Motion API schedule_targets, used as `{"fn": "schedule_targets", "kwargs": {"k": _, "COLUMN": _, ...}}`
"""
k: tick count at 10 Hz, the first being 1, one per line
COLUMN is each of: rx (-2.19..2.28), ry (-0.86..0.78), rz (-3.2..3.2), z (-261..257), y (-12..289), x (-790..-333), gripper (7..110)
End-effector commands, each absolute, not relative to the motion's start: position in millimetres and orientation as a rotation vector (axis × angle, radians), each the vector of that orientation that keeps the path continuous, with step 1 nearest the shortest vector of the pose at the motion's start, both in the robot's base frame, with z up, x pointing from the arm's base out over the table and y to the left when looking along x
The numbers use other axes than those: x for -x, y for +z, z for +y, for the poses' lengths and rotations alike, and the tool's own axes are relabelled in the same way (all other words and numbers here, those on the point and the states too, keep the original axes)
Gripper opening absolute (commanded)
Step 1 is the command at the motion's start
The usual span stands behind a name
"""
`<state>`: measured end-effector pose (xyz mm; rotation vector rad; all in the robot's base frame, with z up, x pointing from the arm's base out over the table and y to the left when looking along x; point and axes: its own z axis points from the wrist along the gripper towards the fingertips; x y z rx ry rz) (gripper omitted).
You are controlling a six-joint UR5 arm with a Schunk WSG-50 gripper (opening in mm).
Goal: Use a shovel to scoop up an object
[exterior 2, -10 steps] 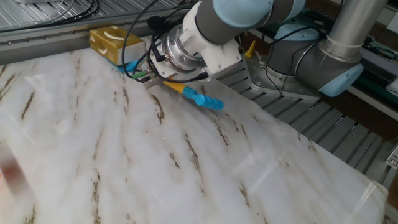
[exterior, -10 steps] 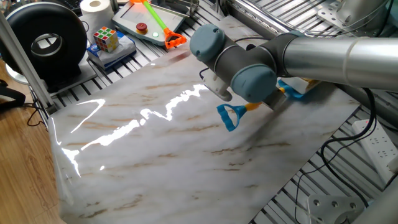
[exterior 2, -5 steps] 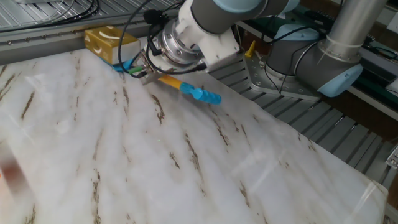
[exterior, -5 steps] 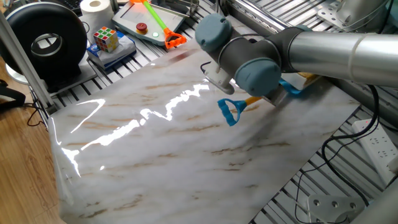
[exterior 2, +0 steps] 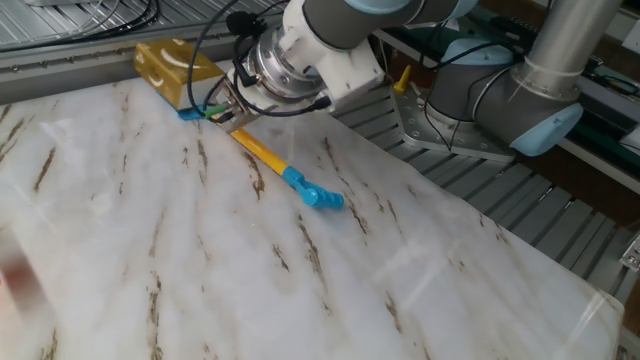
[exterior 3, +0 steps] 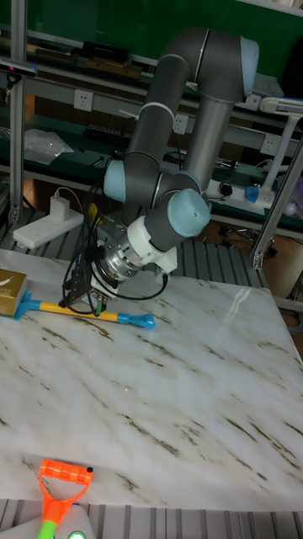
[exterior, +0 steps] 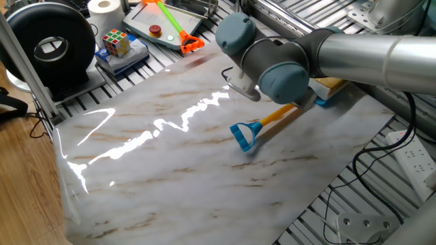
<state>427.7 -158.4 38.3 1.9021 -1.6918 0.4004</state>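
Note:
The shovel (exterior: 272,119) lies flat on the marble table (exterior: 163,170), its blue loop end (exterior 2: 318,197) resting on the surface. Its light-blue blade (exterior 2: 190,112) lies under the tan-yellow object (exterior 2: 172,68). In the tall fixed view the shovel (exterior 3: 126,318) stretches from that block (exterior 3: 10,290) out to the right. My gripper (exterior 2: 224,112) hovers just over the shaft near the blade, fingers apart and astride it, gripping nothing. The wrist hides the gripper in one fixed view, where the object (exterior: 332,83) shows behind the arm.
A puzzle cube (exterior: 116,43), a green-and-orange stick tool (exterior: 174,24), a paper roll (exterior: 105,8) and a black round device (exterior: 48,47) stand beyond the table's far-left edge. A power strip (exterior: 415,160) and cables lie off the right side.
The shovel's loop end has dropped from its raised position onto the table and the shaft now lies flat. The arm has hardly moved.

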Motion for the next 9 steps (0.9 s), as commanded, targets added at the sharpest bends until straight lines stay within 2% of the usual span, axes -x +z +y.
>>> {"fn": "schedule_targets", "kwargs": {"k": 1, "rx": -1.945, "ry": 0.322, "rz": -1.679, "z": -146.0, "y": 55.6, "x": -432.9, "gripper": 88}}
{"fn": "schedule_targets", "kwargs": {"k": 2, "rx": -1.974, "ry": 0.32, "rz": -1.727, "z": -129.2, "y": 85.7, "x": -452.7, "gripper": 88}}
{"fn": "schedule_targets", "kwargs": {"k": 3, "rx": -1.975, "ry": 0.392, "rz": -1.789, "z": -118.9, "y": 118.9, "x": -476.3, "gripper": 88}}
{"fn": "schedule_targets", "kwargs": {"k": 4, "rx": -1.977, "ry": 0.454, "rz": -1.878, "z": -102.0, "y": 138.8, "x": -495.3, "gripper": 88}}
{"fn": "schedule_targets", "kwargs": {"k": 5, "rx": -1.945, "ry": 0.494, "rz": -2.012, "z": -85.9, "y": 139.0, "x": -508.3, "gripper": 88}}
{"fn": "schedule_targets", "kwargs": {"k": 6, "rx": -1.962, "ry": 0.461, "rz": -2.087, "z": -67.5, "y": 123.6, "x": -525.6, "gripper": 66}}
{"fn": "schedule_targets", "kwargs": {"k": 9, "rx": -1.795, "ry": 0.541, "rz": -2.348, "z": -57.6, "y": 97.9, "x": -582.2, "gripper": 66}}
